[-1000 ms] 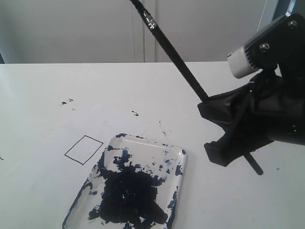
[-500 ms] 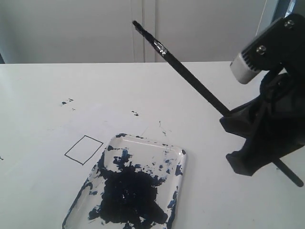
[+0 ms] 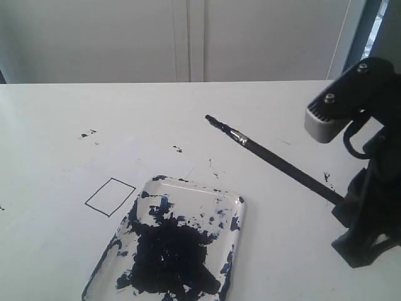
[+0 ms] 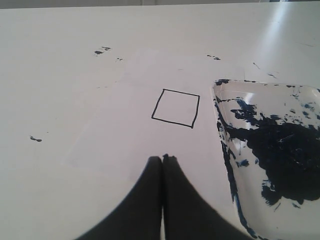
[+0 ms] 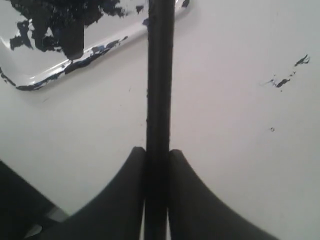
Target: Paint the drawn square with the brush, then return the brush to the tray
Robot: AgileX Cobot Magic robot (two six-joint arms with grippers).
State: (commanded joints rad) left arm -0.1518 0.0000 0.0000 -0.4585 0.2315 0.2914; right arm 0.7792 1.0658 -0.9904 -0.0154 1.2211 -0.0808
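The drawn square (image 3: pixel 110 197) (image 4: pixel 176 108) is a blank black outline on the white paper, just left of the tray. The clear tray (image 3: pixel 237 207) (image 4: pixel 265 85) (image 5: pixel 50 76) holds a big dark blue-black paint blotch. My right gripper (image 3: pixel 344 210) (image 5: pixel 157 150) is shut on the brush (image 3: pixel 276 160) (image 5: pixel 160 75) at the right of the tray. The thin black brush slants up and to the left, its tip in the air behind the tray's far right corner. My left gripper (image 4: pixel 162 158) is shut on nothing, a short way in front of the square; it does not show in the exterior view.
Small paint specks dot the paper at the back left (image 3: pixel 88 133), behind the tray (image 3: pixel 178 149) and near the right arm (image 3: pixel 326 176). A pale wall rises behind the table's far edge.
The right gripper has moved right and down with the brush. The brush has swung from a steep slant to a much flatter one, and its tip has dropped toward the table.
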